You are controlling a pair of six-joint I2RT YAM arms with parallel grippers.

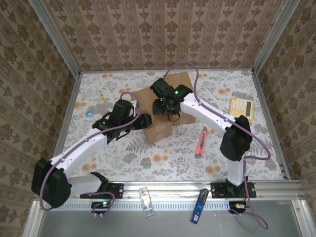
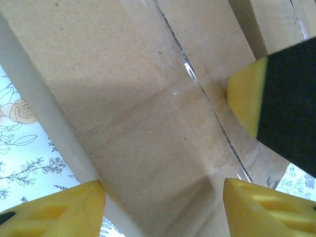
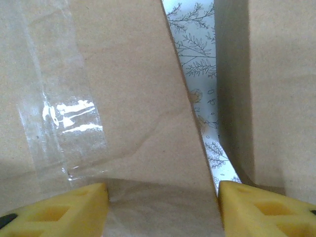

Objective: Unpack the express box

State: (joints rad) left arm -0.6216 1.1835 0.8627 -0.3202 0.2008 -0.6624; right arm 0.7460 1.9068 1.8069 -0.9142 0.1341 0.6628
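Where the two arms meet near the middle of the counter (image 1: 128, 158), the express box (image 1: 159, 131) sits on the floral cover, a plain brown carton. From above, the left tool (image 1: 144, 121) is at the carton's left side, touching or just short of it (the dark wrist hides the contact), and the right tool (image 1: 166, 107) hangs over the carton's top, close to the other. Seen from the left wrist, the left tool's yellow fingertips (image 2: 59, 210) stand wide apart at the bottom of the view with bare cardboard stretching beyond them; they clamp nothing. A line of clear tape (image 2: 197, 84) runs slantwise across that cardboard, and a yellow pad on a black finger (image 2: 244, 101) hovers over it just beside the tape (whose finger I cannot say for sure). Seen from the right wrist, that tool's fingertips (image 3: 266, 210) are likewise spread wide with nothing pinched; ahead of them two cardboard panels part in a narrow wedge through which the floral counter shows. The left panel carries a glossy strip of tape. Well apart from the carton, a yellow calculator (image 1: 241, 106) lies toward the far right corner, and a pink box cutter (image 1: 201, 142) lies between the carton and the right arm's elbow. A small blue thing (image 1: 89, 113) and a thin yellow stick (image 1: 102, 95) lie on the counter to the carton's left.
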